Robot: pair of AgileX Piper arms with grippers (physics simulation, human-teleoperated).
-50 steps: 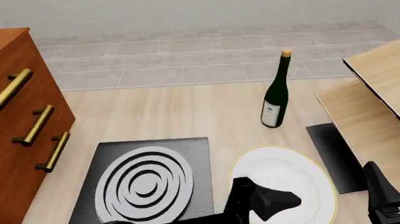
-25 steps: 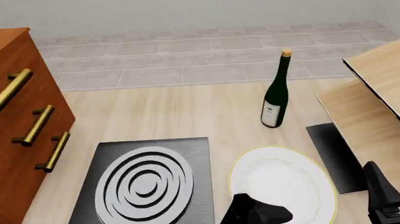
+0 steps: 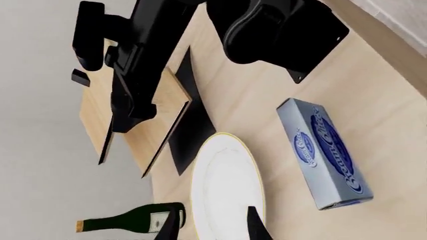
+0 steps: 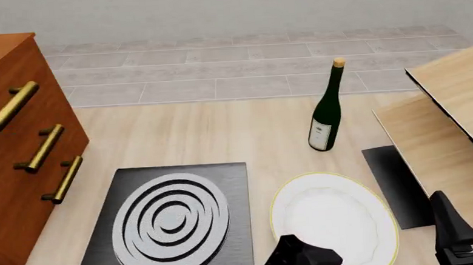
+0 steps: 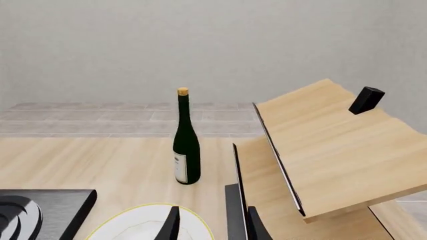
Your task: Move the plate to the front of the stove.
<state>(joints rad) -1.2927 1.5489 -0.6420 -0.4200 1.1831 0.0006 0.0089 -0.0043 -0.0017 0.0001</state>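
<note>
The plate point(image 4: 334, 219), white with a thin gold rim, lies flat on the table just right of the stove point(image 4: 172, 219), a dark slab with silver ring burner. My left gripper point(image 4: 311, 257) hovers at the plate's near edge. In the left wrist view its fingers stand open point(image 3: 212, 230) with the plate point(image 3: 225, 190) beyond them, nothing held. My right gripper point(image 4: 467, 208) is open at the table's near right, apart from the plate. The right wrist view shows its open gripper point(image 5: 212, 227), the plate's rim point(image 5: 150, 222) and a stove corner point(image 5: 41, 210).
A green wine bottle point(image 4: 326, 112) stands behind the plate. A wooden cabinet point(image 4: 19, 150) with brass handles fills the left. Tilted wooden boards point(image 4: 446, 115) and a black mat point(image 4: 397, 185) lie at the right. A blue box point(image 3: 327, 152) lies near the plate's front.
My left gripper has drawn back toward the near edge of the table, off the plate's middle. The plate and the right arm have not moved.
</note>
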